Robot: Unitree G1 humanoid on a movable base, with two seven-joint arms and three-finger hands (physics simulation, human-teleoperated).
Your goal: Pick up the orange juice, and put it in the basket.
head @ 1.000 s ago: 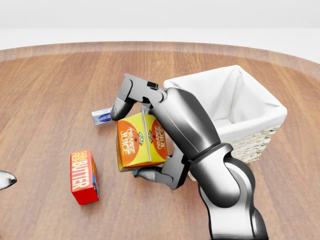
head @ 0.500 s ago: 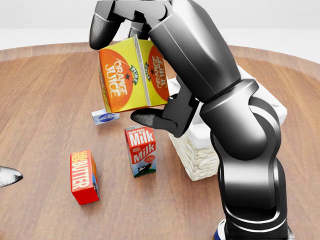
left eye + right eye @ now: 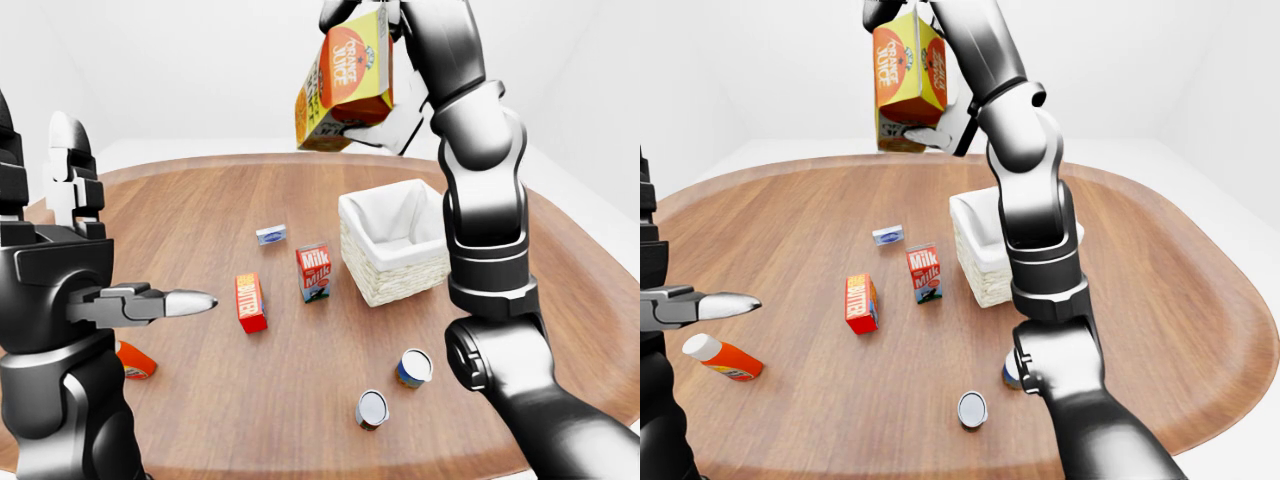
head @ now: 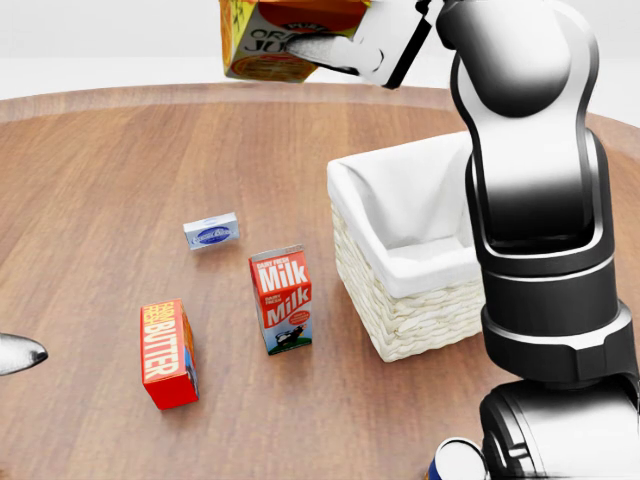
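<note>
The orange juice carton (image 3: 908, 70), orange and yellow, hangs tilted high above the wooden table, up and left of the basket in all views. My right hand (image 3: 906, 78) is shut on it, fingers over its top and the thumb (image 4: 335, 50) under its base. Only the carton's lower part (image 4: 262, 45) shows at the head view's top edge. The wicker basket (image 4: 400, 310) with a white liner stands on the table at mid-right, nothing visible inside. My left hand (image 3: 160, 301) hovers open at the left, far from both, one finger pointing right.
A milk carton (image 4: 283, 300) stands just left of the basket. A red butter box (image 4: 168, 352) and a small blue box (image 4: 211, 232) lie further left. Two cans (image 3: 413, 367) (image 3: 371, 408) sit near the table's lower edge. An orange bottle (image 3: 722, 357) lies under the left hand.
My right hand has lifted the juice carton from the table to high above it, toward the basket side. The milk carton it hid now shows. The left hand stayed put.
</note>
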